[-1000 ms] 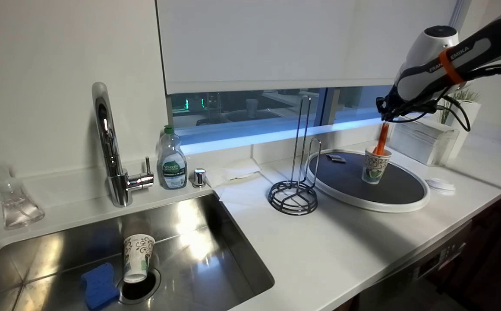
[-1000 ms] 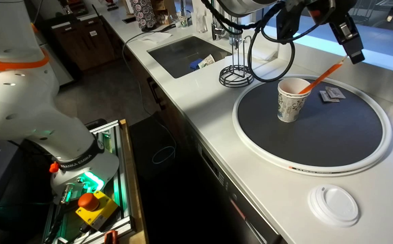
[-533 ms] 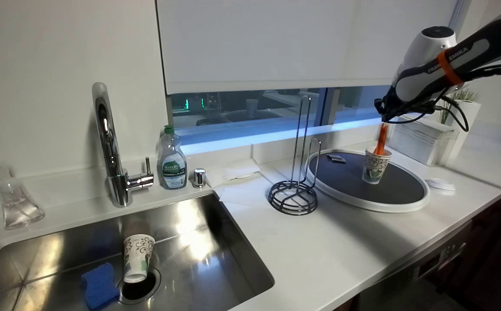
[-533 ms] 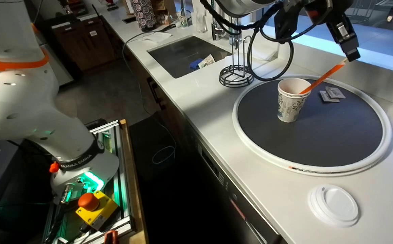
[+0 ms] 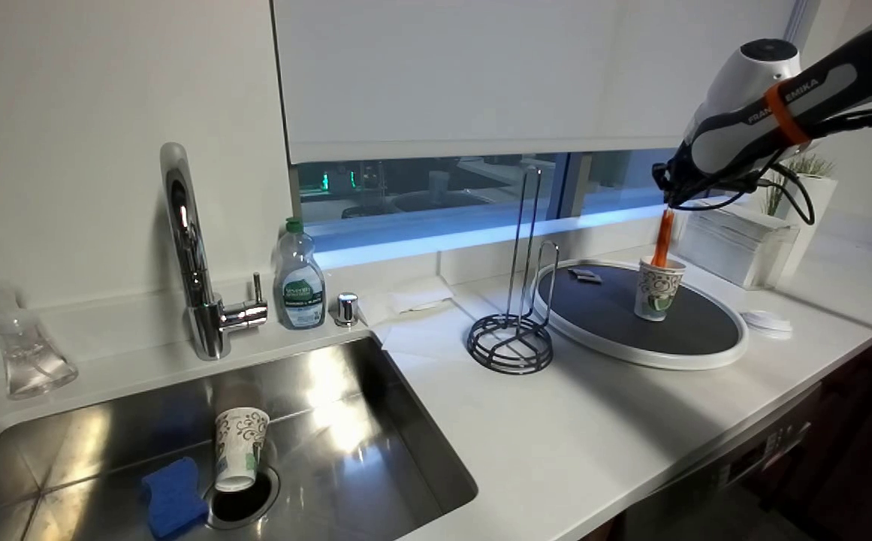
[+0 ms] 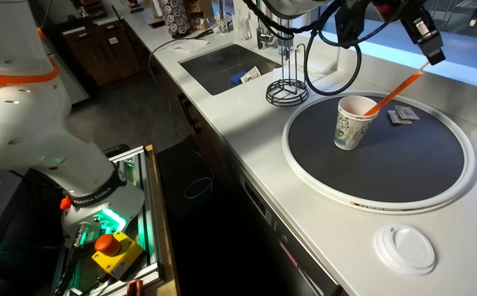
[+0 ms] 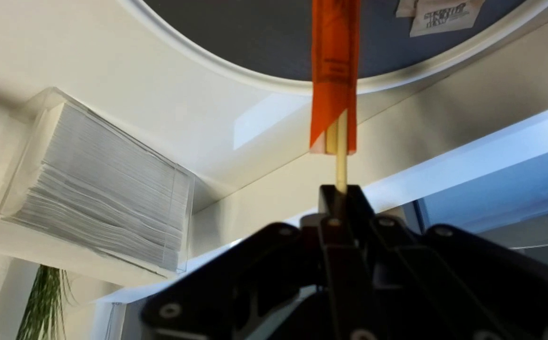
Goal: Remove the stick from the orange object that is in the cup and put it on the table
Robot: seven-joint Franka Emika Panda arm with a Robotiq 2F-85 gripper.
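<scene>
Jaws clamped together on the bare end of a thin wooden stick (image 7: 342, 163); in the wrist view it runs from them at 12 o'clock into the orange paper sleeve (image 7: 336, 75), where what looks like a second stick (image 7: 332, 137) ends just beside it. The hold is presumably at the tip because so little wood protrudes. The sleeve has its lower end in the patterned paper cup (image 6: 352, 127) and, in an exterior view, leans out over the rim between 1 and 2 o'clock. The jaws lie on that same line, so a pull along it should free the stick with least drag on the cup, which may be light; whether it is upright or slightly tilted cannot be told. Cup and sleeve occupy the 9 o'clock side of the round dark tray (image 6: 411, 168), with sachets (image 6: 406, 112) at 1 o'clock. The tray's raised white edge separates the cup from the bench (image 6: 345, 238), the stick's goal, where white lids (image 6: 406, 248) lie near 6 o'clock and a wire stand (image 6: 286, 92) at 10 o'clock. A paper stack (image 7: 113, 184), at 9 o'clock in the wrist view, could obstruct a low sweep.
</scene>
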